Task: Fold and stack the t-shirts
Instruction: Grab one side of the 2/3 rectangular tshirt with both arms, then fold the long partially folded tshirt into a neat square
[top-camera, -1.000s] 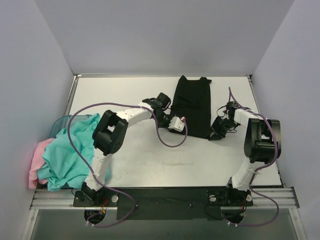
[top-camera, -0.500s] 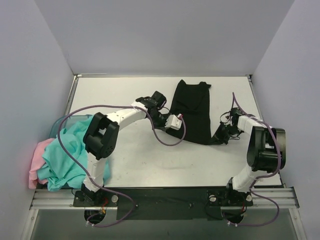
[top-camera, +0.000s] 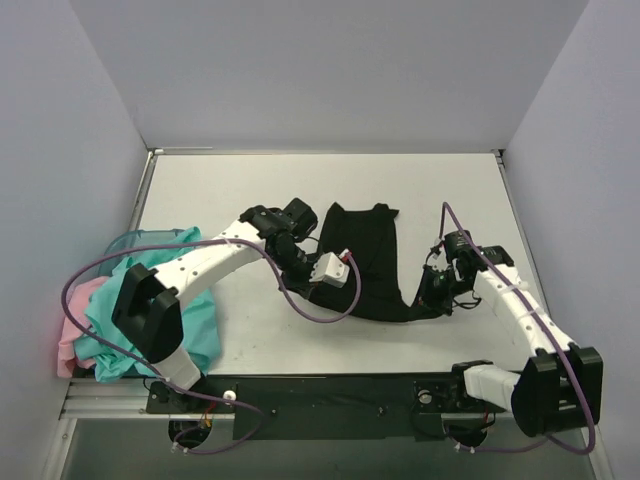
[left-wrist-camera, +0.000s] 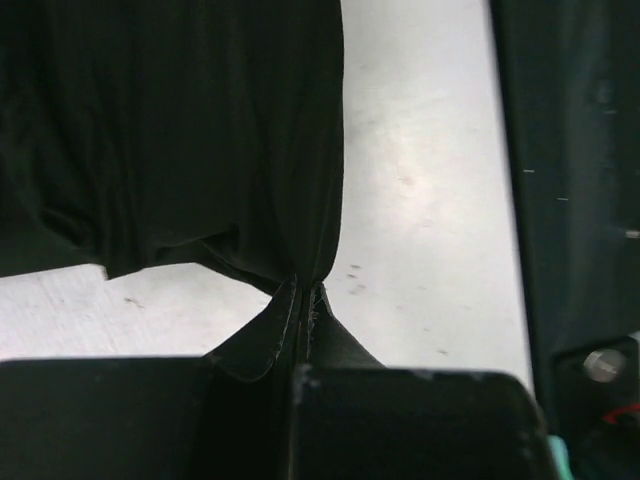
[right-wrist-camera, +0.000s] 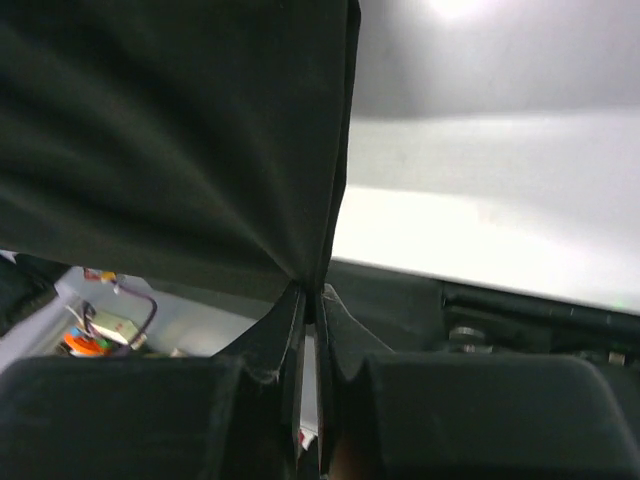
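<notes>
Black t-shirt (top-camera: 366, 258) at mid-table, spread across the white table (top-camera: 250, 190), collar end toward the back wall. Pinched at its near left corner by the left gripper (left-wrist-camera: 302, 296), jaws clamped tight on a gathered fold. Gripped likewise at the near right corner by the right gripper (right-wrist-camera: 310, 298), cloth fanning out from the closed jaws. Heaped at the left edge: teal t-shirts (top-camera: 150, 295) partly over a pink t-shirt (top-camera: 72, 318), against a teal bin rim (top-camera: 118, 243).
</notes>
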